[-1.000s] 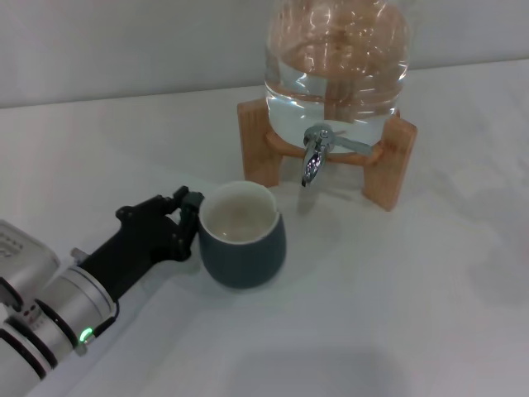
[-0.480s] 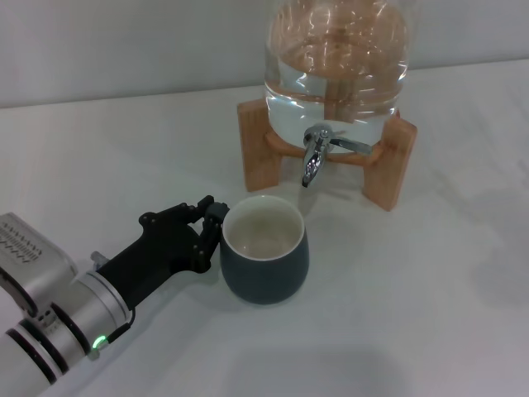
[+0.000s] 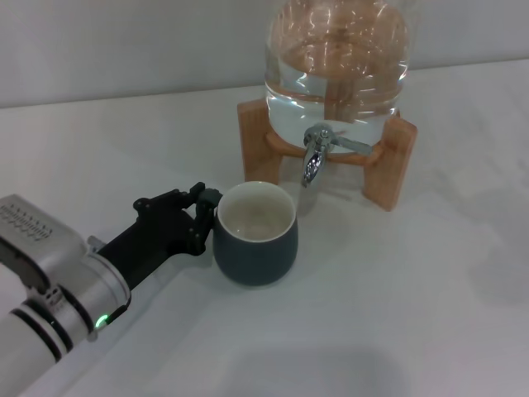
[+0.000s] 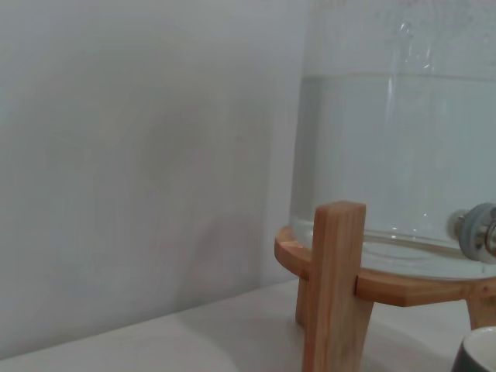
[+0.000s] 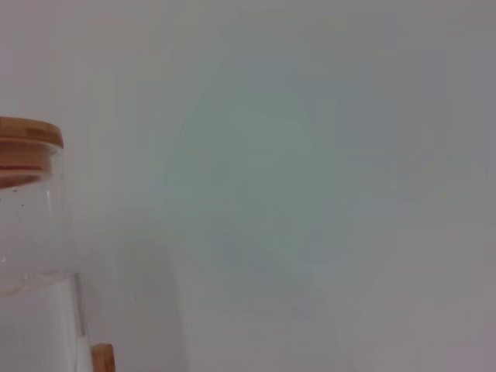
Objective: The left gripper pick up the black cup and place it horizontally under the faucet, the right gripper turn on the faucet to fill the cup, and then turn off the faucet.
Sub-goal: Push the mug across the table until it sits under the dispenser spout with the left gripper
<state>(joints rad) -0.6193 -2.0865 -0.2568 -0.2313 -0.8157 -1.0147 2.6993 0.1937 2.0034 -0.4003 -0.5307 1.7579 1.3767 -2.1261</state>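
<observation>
The black cup [image 3: 254, 246] stands upright with its cream inside showing, in front of the faucet [image 3: 313, 162] and a little to its left. My left gripper [image 3: 206, 217] is shut on the cup's handle side, and its fingers hide the handle. The chrome faucet juts from the clear water jar [image 3: 339, 66] on its wooden stand [image 3: 389, 160]. In the left wrist view I see the stand [image 4: 335, 287], a bit of the faucet [image 4: 477, 232] and the cup's rim [image 4: 480, 353] in the corner. The right gripper is out of view.
The white table [image 3: 413, 306] spreads to the right of the cup and in front of it. A pale wall [image 3: 124, 41] rises behind the jar. The right wrist view catches the jar's wooden lid [image 5: 27, 143] against the wall.
My left gripper carried the cup to the right toward the faucet, then eased slightly back left. The jar and faucet have not moved.
</observation>
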